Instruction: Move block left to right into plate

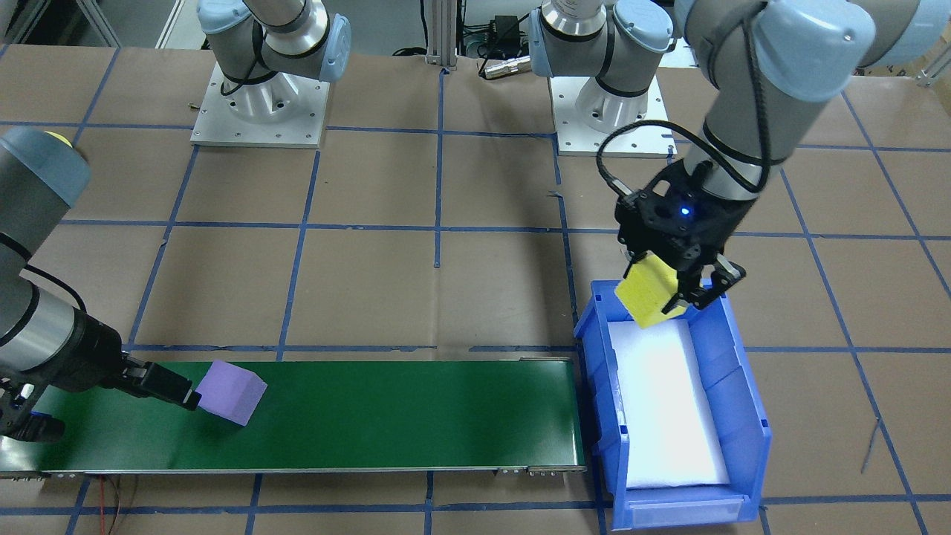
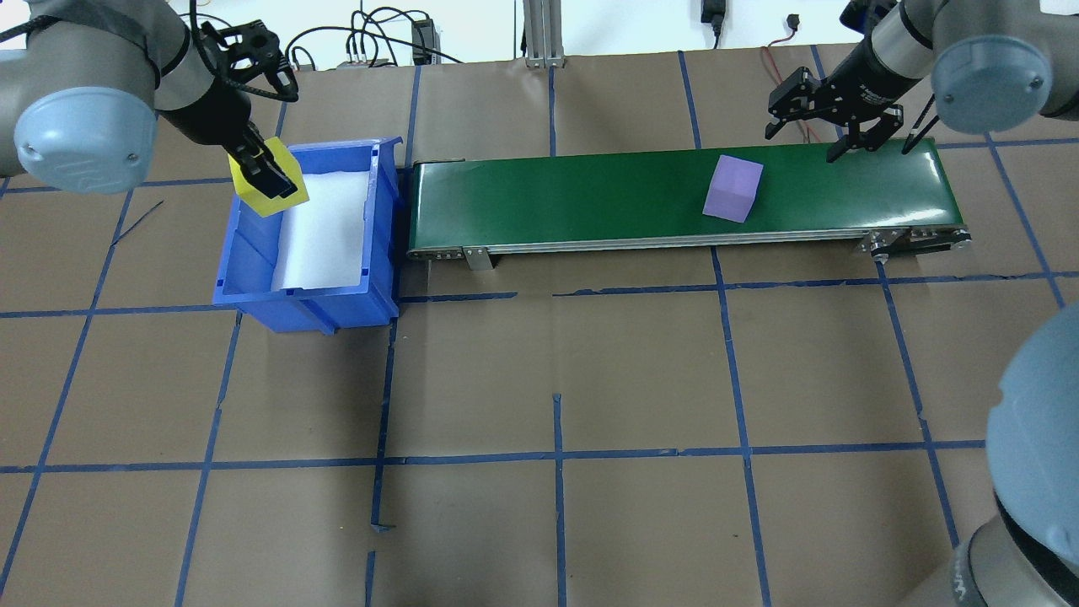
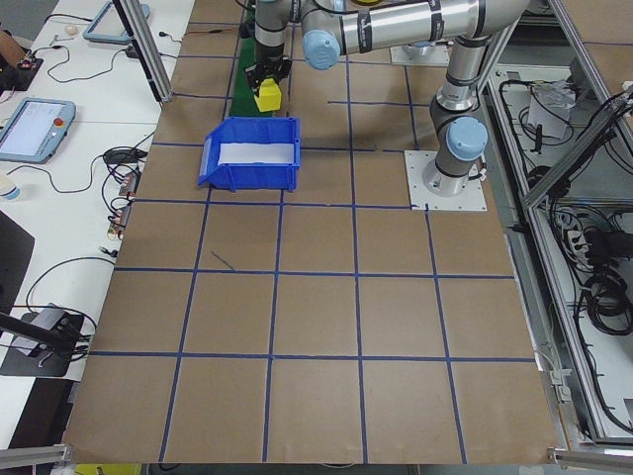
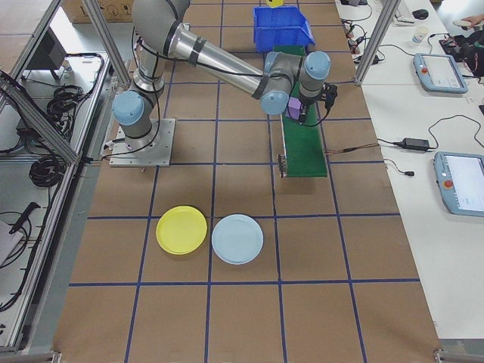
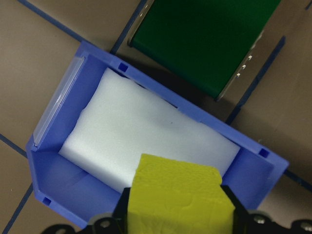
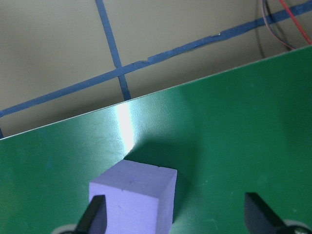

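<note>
Holding a yellow foam block [image 2: 268, 187] clenched in its jaws, the left gripper [image 2: 271, 179] hangs over the blue plastic bin [image 2: 253, 291] with white foam lining. Further right, a purple foam cube [image 2: 732, 189] sits on the green conveyor belt [image 2: 573, 198]; the right gripper [image 2: 822, 143] hovers beside it, spread wide. An off-centre closure might nudge it aside. The round yellow plastic plate [image 4: 181, 230] lies well apart on the worktop [image 2: 556, 379].

Bright, even overhead light. The white foam pad [image 1: 672, 405] in the blue bin [image 1: 743, 416] is blown out, nearly featureless. A glare streak crosses the green conveyor belt [image 6: 219, 126]; the purple block [image 6: 139, 197] casts a soft shadow. Side views are small, perhaps slightly soft.
</note>
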You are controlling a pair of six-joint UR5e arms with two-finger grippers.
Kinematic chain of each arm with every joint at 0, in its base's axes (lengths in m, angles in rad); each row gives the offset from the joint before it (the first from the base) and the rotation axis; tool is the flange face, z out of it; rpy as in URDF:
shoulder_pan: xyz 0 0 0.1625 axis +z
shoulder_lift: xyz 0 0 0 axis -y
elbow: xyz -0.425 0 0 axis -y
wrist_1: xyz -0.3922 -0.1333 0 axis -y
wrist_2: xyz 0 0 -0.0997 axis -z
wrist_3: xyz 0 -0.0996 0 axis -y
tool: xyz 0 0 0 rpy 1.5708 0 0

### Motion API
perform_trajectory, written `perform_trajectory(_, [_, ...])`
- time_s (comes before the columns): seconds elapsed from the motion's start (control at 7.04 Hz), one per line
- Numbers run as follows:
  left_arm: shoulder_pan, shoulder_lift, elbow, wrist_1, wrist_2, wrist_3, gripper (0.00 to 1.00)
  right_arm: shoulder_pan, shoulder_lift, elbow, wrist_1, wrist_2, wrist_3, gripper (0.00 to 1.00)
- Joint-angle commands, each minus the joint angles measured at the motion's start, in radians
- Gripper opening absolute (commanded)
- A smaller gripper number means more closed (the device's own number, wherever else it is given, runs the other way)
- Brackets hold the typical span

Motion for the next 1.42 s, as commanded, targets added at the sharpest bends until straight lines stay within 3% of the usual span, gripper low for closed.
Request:
perform_trajectory(0.0, [-0.130, -0.068, -0.006, 0.018, -0.005, -0.146, 0.26, 0.000, 0.001, 0.024, -0.003, 0.003, 0.002, 1.00])
perform_trajectory(0.14, [-0.152, -0.112, -0.012, 0.074, -0.006, -0.149, 0.26, 0.000, 0.004, 0.035, -0.004, 0.003, 0.002, 1.00])
perform_trajectory(0.43, [-0.155, -0.182, -0.013, 0.203, -0.073, -0.176, 0.27, 0.000, 0.007, 0.040, -0.004, -0.003, 0.002, 1.00])
perform_trajectory(0.71, [-0.155, -0.278, -0.012, 0.328, -0.075, -0.176, 0.27, 0.000, 0.021, 0.049, -0.004, -0.017, -0.003, 1.00])
perform_trajectory(0.85, [-0.155, -0.286, -0.012, 0.327, -0.074, -0.178, 0.28, 0.000, 0.021, 0.052, -0.006, -0.021, -0.005, 1.00])
perform_trajectory(0.99, [-0.154, -0.291, -0.010, 0.327, -0.071, -0.176, 0.32, 0.000, 0.021, 0.053, -0.033, -0.088, -0.011, 1.00])
perform_trajectory(1.14, [-0.154, -0.292, -0.007, 0.328, -0.069, -0.175, 0.37, 0.000, 0.021, 0.053, -0.047, -0.195, -0.030, 0.99])
perform_trajectory(1.28, [-0.154, -0.289, 0.000, 0.330, -0.066, -0.172, 0.38, 0.000, 0.021, 0.049, -0.071, -0.219, -0.040, 0.94])
